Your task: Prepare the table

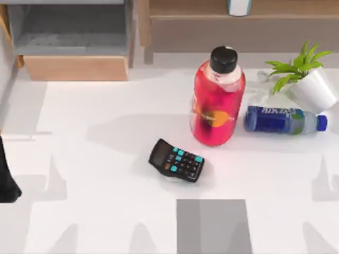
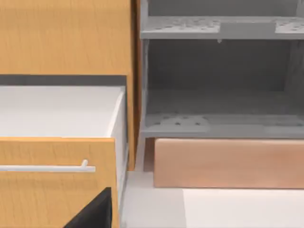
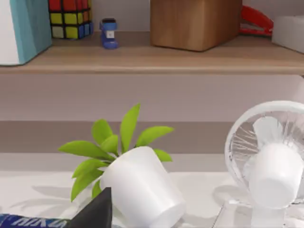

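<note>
With neither arm's jaw state discernible, I'd start clearing the broad white table [image 1: 106,159] with the black, teal-keyed calculator [image 1: 177,160], approaching squarely from above.

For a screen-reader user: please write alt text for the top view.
A white table holds a red bottle standing beside a black calculator, a blue bottle lying flat and a tilted potted plant, with a wooden shelf unit behind.
</note>
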Robot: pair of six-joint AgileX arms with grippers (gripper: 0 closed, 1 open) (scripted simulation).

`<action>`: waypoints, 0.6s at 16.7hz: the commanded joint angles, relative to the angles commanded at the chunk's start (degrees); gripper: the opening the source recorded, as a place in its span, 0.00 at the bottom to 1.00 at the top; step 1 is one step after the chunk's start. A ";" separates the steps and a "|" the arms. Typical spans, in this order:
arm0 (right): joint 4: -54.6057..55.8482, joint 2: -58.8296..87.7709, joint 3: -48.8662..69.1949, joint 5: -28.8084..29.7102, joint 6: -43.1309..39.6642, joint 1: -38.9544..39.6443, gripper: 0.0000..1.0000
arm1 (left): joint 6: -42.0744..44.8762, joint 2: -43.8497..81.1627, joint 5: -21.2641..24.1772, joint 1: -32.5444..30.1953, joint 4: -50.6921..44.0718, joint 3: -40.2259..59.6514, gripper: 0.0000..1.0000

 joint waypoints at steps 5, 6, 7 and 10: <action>0.00 0.00 0.00 0.00 0.00 0.00 1.00 | 0.26 3.04 0.03 0.37 -1.81 2.63 1.00; 0.00 0.00 0.00 0.00 0.00 0.00 1.00 | 0.45 5.25 0.11 0.59 -3.02 4.65 1.00; 0.00 0.00 0.00 0.00 0.00 0.00 1.00 | 0.67 7.92 0.19 0.86 -4.46 7.16 1.00; 0.00 0.00 0.00 0.00 0.00 0.00 1.00 | 1.59 19.11 0.41 2.07 -10.16 17.75 1.00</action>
